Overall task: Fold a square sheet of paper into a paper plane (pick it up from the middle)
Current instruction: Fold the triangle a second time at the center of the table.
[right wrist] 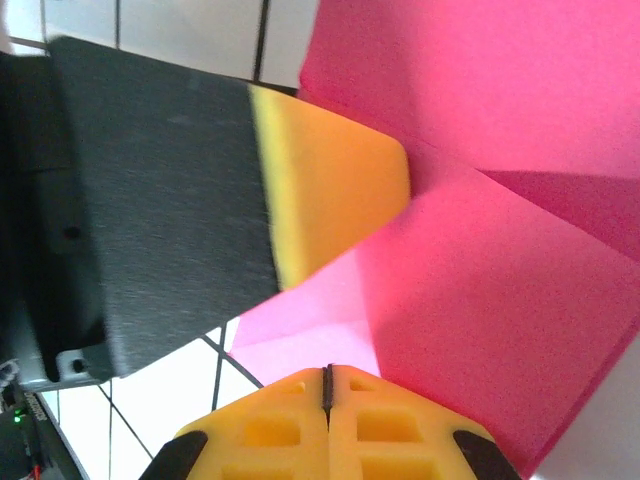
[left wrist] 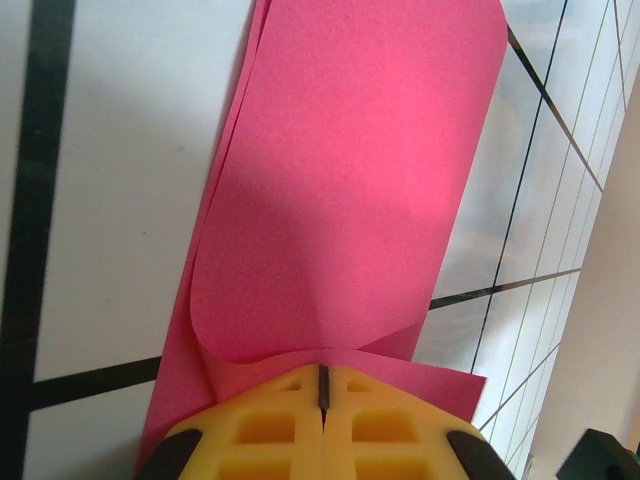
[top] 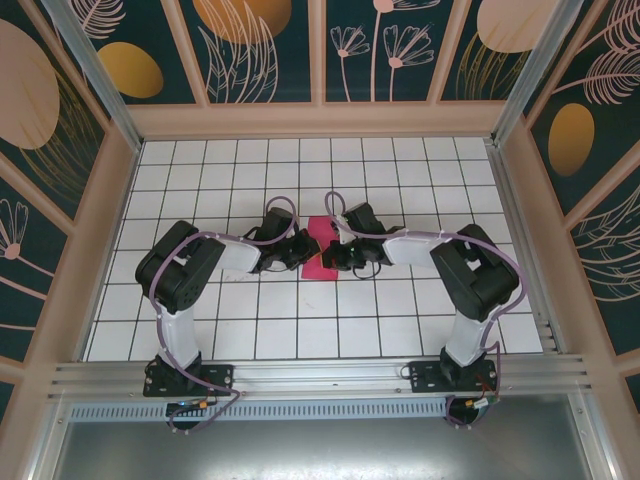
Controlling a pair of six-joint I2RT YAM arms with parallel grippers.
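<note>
So the thin magenta-pink square sheet of paper (top: 322, 250) sits mid-bench, doubled over in a loose curl rather than a sharp crease (the top layer bulges in the left wrist view). The yellow-tipped left end effector (left wrist: 322, 375) is clamped nearly shut on one edge. The right end effector (right wrist: 327, 372) is pinched closed on the opposite side, I'd guess to pin both layers for creasing. Their tips sit just beside each other, so it's tight there. The white gridded bench (top: 300, 330) around them has plenty of open room.
</note>
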